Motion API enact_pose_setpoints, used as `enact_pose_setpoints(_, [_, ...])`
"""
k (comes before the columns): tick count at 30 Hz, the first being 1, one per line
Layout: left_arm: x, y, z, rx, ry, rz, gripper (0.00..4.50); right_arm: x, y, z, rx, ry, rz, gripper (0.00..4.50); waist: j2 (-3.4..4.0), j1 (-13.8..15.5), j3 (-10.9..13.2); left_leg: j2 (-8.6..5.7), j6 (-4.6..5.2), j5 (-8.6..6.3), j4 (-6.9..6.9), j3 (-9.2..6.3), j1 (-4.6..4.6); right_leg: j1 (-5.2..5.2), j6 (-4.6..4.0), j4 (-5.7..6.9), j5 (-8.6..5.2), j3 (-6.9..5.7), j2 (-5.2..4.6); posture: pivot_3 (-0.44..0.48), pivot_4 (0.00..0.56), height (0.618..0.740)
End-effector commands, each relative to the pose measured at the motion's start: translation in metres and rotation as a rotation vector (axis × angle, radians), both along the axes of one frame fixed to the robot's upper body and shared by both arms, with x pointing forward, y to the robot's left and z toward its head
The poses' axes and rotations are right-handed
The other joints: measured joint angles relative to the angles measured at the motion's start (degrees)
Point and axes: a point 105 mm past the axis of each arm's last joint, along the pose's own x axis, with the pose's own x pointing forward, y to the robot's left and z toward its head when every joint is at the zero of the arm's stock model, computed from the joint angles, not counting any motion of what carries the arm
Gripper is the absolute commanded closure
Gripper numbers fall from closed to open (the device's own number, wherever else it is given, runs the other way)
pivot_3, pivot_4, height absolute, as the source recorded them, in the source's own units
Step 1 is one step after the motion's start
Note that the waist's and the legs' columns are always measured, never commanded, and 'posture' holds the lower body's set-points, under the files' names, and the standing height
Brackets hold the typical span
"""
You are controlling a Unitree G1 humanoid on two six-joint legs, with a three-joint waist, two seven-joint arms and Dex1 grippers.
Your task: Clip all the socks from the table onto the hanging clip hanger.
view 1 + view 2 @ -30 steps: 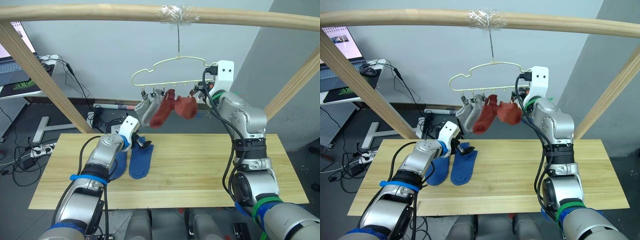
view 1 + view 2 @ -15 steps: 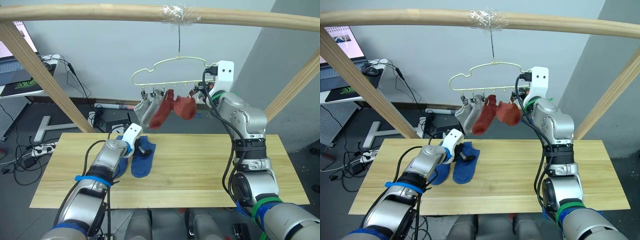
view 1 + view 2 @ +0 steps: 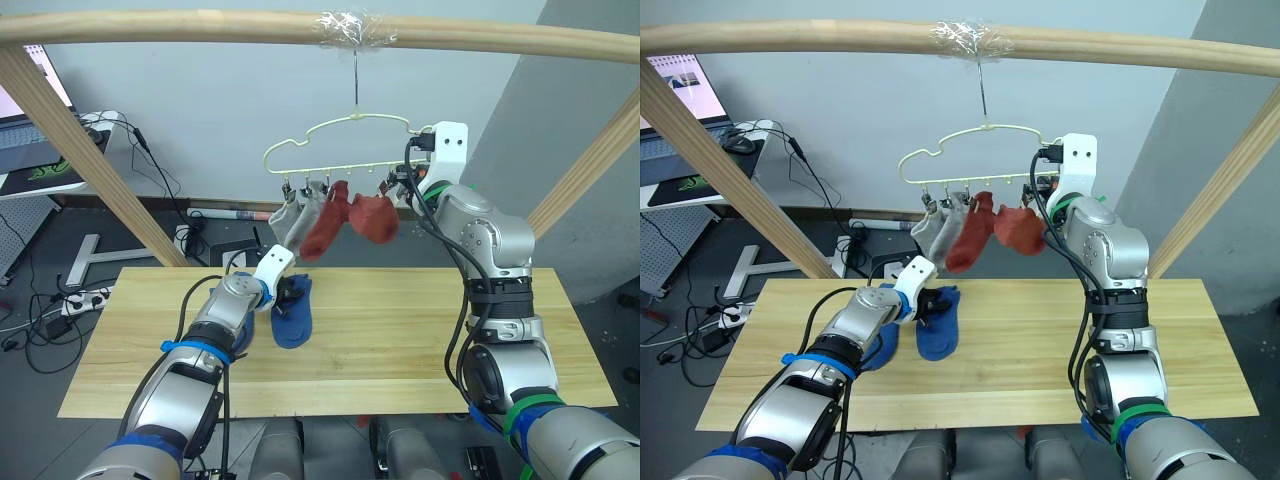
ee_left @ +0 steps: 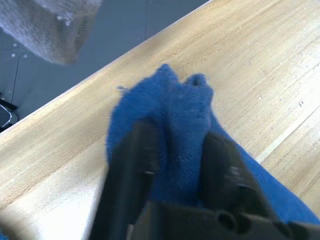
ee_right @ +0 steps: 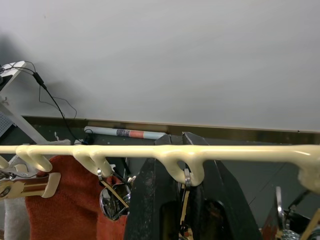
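A pale wall sits behind a wooden pole frame, with the table (image 3: 420,330) across the lower half of the head views. At centre-left, the left gripper (image 4: 172,150) is clenched on a bunched blue sock (image 4: 175,107) at the table's far edge; a second blue sock (image 3: 880,352) lies mostly hidden under that arm. In the upper middle, the right gripper (image 5: 182,200) is up at a clip on the clip hanger (image 3: 340,140); it is closed on the clip. By my count 4 socks hang, 2 grey (image 3: 292,222) and 2 rust-red (image 3: 372,215), so 2 remain. The table's right half gives open room.
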Motion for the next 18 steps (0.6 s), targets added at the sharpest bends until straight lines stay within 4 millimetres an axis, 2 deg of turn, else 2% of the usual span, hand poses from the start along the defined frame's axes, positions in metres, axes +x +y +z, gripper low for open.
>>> enact_pose_setpoints(1, [-0.016, 0.003, -0.019, 0.014, 0.069, -0.024, 4.31, -0.005, -0.002, 0.017, 0.022, -0.060, -0.002, 4.44, 0.00, 0.0, 0.0, 0.00, 0.00, 0.00, 0.00, 0.00, 0.00, 0.00, 0.00, 0.00, 0.00, 0.00, 0.00, 0.080, 0.183, 0.740])
enact_pose_setpoints(2, [-0.016, -0.002, -0.017, -0.007, 0.063, -0.042, 4.48, -0.005, -0.001, 0.016, 0.024, -0.058, -0.001, 4.44, 0.00, 0.0, 0.0, 0.00, 0.00, 0.00, 0.00, 0.00, 0.00, 0.00, 0.00, 0.00, 0.00, 0.00, 0.00, 0.080, 0.183, 0.740])
enact_pose_setpoints(4, [-0.016, -0.013, -0.009, -0.059, 0.044, -0.079, 4.48, -0.005, 0.000, 0.016, 0.027, -0.055, 0.004, 4.44, 0.00, 0.0, 0.0, 0.00, 0.00, 0.00, -0.01, 0.00, -0.01, -0.01, 0.00, -0.01, 0.00, 0.00, 0.00, 0.080, 0.183, 0.740])
enact_pose_setpoints(10, [-0.012, -0.067, 0.045, -0.248, -0.099, -0.251, 4.48, -0.009, 0.006, 0.021, 0.071, -0.042, 0.022, 4.44, 0.01, 0.1, 0.0, 0.00, 0.00, 0.00, -0.01, 0.00, -0.10, -0.06, 0.00, -0.05, 0.00, -0.01, -0.01, 0.079, 0.185, 0.740])
enact_pose_setpoints(16, [-0.002, -0.107, 0.088, -0.353, -0.194, -0.312, 4.48, -0.012, 0.009, 0.029, 0.090, -0.040, 0.032, 4.44, 0.01, 0.0, 0.0, 0.00, 0.00, 0.00, -0.01, -0.01, -0.10, -0.06, 0.00, -0.05, 0.00, -0.01, 0.00, 0.071, 0.186, 0.740])
enact_pose_setpoints(18, [0.001, -0.114, 0.097, -0.375, -0.209, -0.316, 4.48, -0.013, 0.009, 0.030, 0.090, -0.037, 0.032, 4.44, 0.01, 0.0, 0.0, 0.00, 0.00, 0.00, -0.01, 0.00, -0.10, -0.05, 0.00, -0.06, 0.00, 0.00, 0.00, 0.066, 0.186, 0.740])
